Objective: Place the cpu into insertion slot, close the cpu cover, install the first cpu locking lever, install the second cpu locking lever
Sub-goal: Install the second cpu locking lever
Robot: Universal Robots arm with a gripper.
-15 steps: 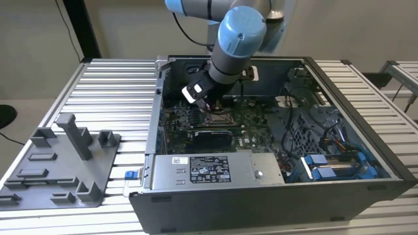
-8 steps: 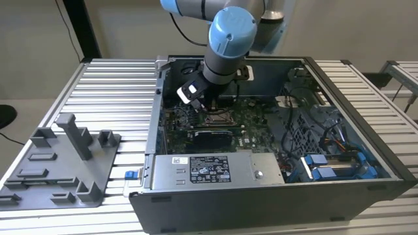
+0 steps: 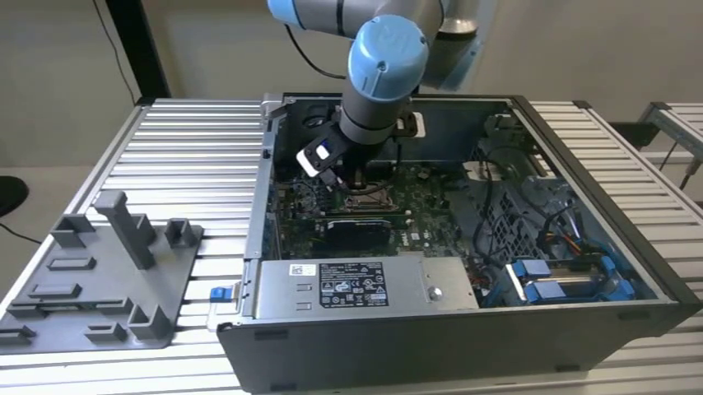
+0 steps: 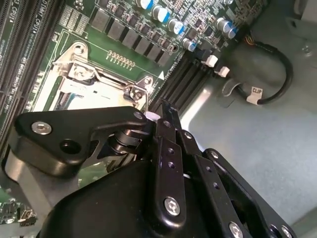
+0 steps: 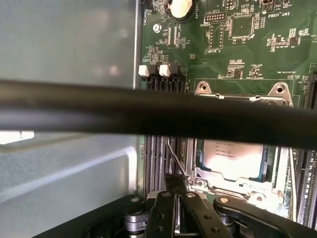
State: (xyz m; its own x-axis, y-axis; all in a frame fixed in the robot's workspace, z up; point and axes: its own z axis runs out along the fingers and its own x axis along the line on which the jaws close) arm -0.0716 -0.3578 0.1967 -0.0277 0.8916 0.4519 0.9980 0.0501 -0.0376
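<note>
The cpu (image 5: 233, 157), a silvery-grey square, lies in the insertion slot (image 3: 368, 199) on the green board. The cpu cover (image 5: 233, 185), a thin silver frame, lies flat around it. In the second wrist view the same slot (image 4: 99, 79) shows with its shiny metal rim. My gripper (image 5: 177, 191) hangs just beside the socket's corner, fingers shut together. Its tips meet a thin wire locking lever (image 5: 176, 159) that runs along the socket's edge. Whether the tips pinch the wire or only touch it, I cannot tell. The exterior view has the gripper (image 3: 351, 179) low inside the open case, right above the socket.
A thick black cable (image 5: 158, 114) crosses in front of the first wrist camera. Black memory slots (image 5: 161, 158) run beside the socket. A grey labelled metal box (image 3: 363, 284) sits at the case front, blue drive bays (image 3: 549, 280) on the exterior view's right, and a grey fixture tray (image 3: 99, 271) outside.
</note>
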